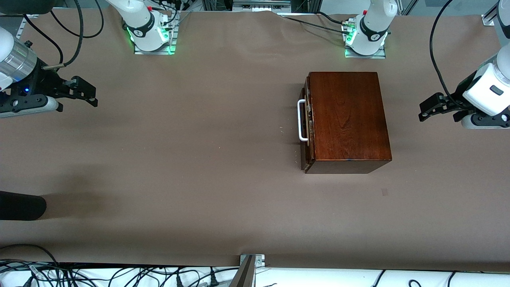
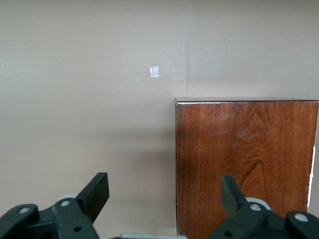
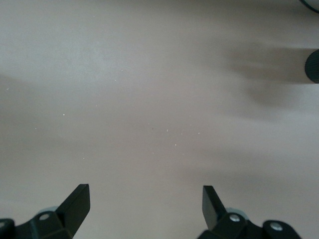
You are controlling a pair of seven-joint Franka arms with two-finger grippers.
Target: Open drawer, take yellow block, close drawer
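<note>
The glossy dark brown wooden box point(image 1: 348, 119) stands toward the left arm's end of the table. Its drawer point(image 1: 307, 127) is pushed in. The drawer's white bar handle point(image 1: 301, 119) faces the right arm's end. The yellow block is hidden. My left gripper point(image 1: 424, 111) hangs open and empty beside the box's back, apart from it. In the left wrist view that left gripper point(image 2: 164, 186) is over the edge of the box top point(image 2: 244, 159). My right gripper point(image 1: 93, 95) waits open and empty at the right arm's end, over bare table. The right wrist view shows its fingers point(image 3: 77, 204) spread wide.
A black cylinder point(image 1: 22, 205) pokes in at the right arm's end, nearer to the front camera than the right gripper, and also shows in the right wrist view point(image 3: 313, 65). A small tape mark point(image 1: 384, 192) lies nearer to the camera than the box. A metal bracket point(image 1: 251, 261) sits at the table's near edge.
</note>
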